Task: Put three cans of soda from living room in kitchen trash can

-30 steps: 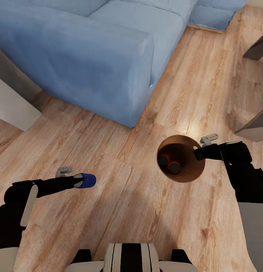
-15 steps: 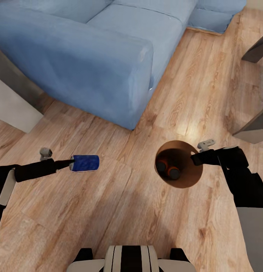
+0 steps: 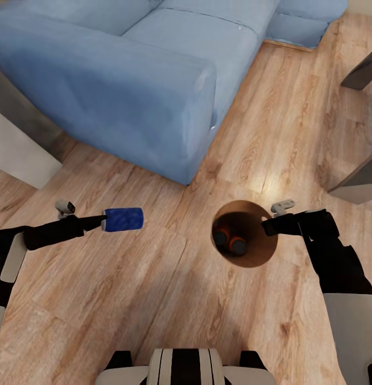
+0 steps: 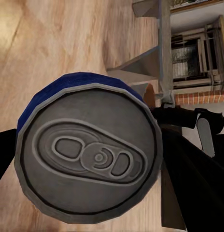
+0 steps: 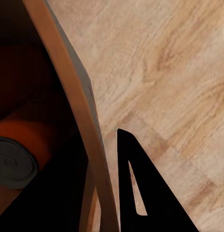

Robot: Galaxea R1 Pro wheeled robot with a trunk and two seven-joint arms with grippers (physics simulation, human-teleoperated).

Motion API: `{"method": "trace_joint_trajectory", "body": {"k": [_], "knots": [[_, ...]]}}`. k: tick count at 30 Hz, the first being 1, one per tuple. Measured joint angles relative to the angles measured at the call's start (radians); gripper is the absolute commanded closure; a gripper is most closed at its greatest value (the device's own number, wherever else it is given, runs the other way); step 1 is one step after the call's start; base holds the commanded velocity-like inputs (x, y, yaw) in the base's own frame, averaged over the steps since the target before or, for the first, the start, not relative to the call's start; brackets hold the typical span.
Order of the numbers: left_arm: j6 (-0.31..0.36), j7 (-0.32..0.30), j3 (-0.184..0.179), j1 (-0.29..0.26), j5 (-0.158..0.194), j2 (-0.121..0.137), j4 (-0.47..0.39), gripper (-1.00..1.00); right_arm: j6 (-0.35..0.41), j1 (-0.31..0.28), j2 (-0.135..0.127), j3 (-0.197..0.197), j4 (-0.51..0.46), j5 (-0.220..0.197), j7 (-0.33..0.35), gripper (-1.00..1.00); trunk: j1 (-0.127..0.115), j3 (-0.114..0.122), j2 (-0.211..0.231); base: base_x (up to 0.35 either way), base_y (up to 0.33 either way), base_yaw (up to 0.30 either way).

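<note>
Sofa (image 3: 127, 80) and wood floor (image 3: 169, 299) from above. Left gripper (image 3: 103, 220) clamps the blue can (image 3: 122, 218) sideways, now higher and slightly nearer the bin (image 3: 260, 256) than before. Right gripper (image 3: 267, 226) grips the bin rim; two orange cans (image 3: 231, 240) lie inside, unchanged.

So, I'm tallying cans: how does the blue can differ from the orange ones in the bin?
The blue can is dark blue, the orange cans orange. It is held sideways above the floor by the left gripper; they lie inside the trash can, whose rim the right gripper grips. All have silver ends.
</note>
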Motion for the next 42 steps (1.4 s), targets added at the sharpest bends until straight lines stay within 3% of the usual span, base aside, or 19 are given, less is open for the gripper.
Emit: {"method": "trace_joint_trajectory", "body": {"k": [5,9,12,17,21,26,29,31,34,38,42], "knots": [[0.000,0.022,-0.019,0.000,0.000,-0.047,-0.005,1.00,-0.001,0.000,0.010,0.001,0.000,0.004,-0.001,1.00,-0.019,0.016,0.035,0.000,0.000,0.000],[0.000,0.026,-0.100,0.000,-0.001,-0.063,-0.005,1.00,0.000,0.001,0.018,-0.001,0.003,0.001,-0.001,1.00,-0.035,0.028,0.063,0.000,0.000,0.000],[0.000,0.027,-0.123,0.000,0.001,-0.066,-0.006,1.00,0.000,0.001,0.021,0.000,0.006,0.002,-0.001,1.00,-0.046,0.038,0.084,0.000,0.000,0.000],[0.000,0.016,-0.130,0.000,0.033,-0.066,-0.041,1.00,0.000,0.000,0.021,0.025,0.035,0.005,-0.001,1.00,-0.065,0.053,0.119,0.000,0.000,0.000],[0.000,0.012,-0.132,-0.001,0.105,-0.068,-0.099,1.00,0.001,0.000,0.022,0.040,0.062,0.005,-0.005,1.00,-0.081,0.066,0.147,0.000,0.000,0.000],[0.000,0.016,-0.132,-0.001,0.122,-0.076,-0.146,1.00,-0.001,0.001,0.024,0.051,0.094,0.009,-0.008,1.00,-0.100,0.081,0.182,0.000,0.000,0.000],[0.000,0.067,-0.149,-0.001,0.117,-0.124,-0.159,1.00,-0.002,0.001,0.041,0.054,0.105,0.009,-0.009,1.00,-0.111,0.091,0.203,0.000,0.000,0.000],[0.000,0.130,-0.198,-0.001,0.116,-0.165,-0.161,1.00,0.003,0.001,0.052,0.055,0.107,-0.008,-0.026,1.00,-0.119,0.097,0.217,0.000,0.000,0.000],[0.000,0.205,-0.270,0.000,0.117,-0.211,-0.163,1.00,-0.004,0.000,0.085,0.055,0.114,0.016,-0.076,1.00,-0.130,0.107,0.238,0.000,0.000,0.000],[0.000,0.236,-0.293,0.004,0.119,-0.225,-0.167,1.00,0.002,0.000,0.106,0.061,0.124,-0.001,-0.113,1.00,-0.142,0.116,0.259,0.000,0.000,0.000],[0.000,0.242,-0.298,0.005,0.123,-0.231,-0.176,1.00,-0.001,0.000,0.110,0.083,0.135,0.009,-0.126,1.00,-0.142,0.116,0.259,0.000,0.000,0.000]]}}
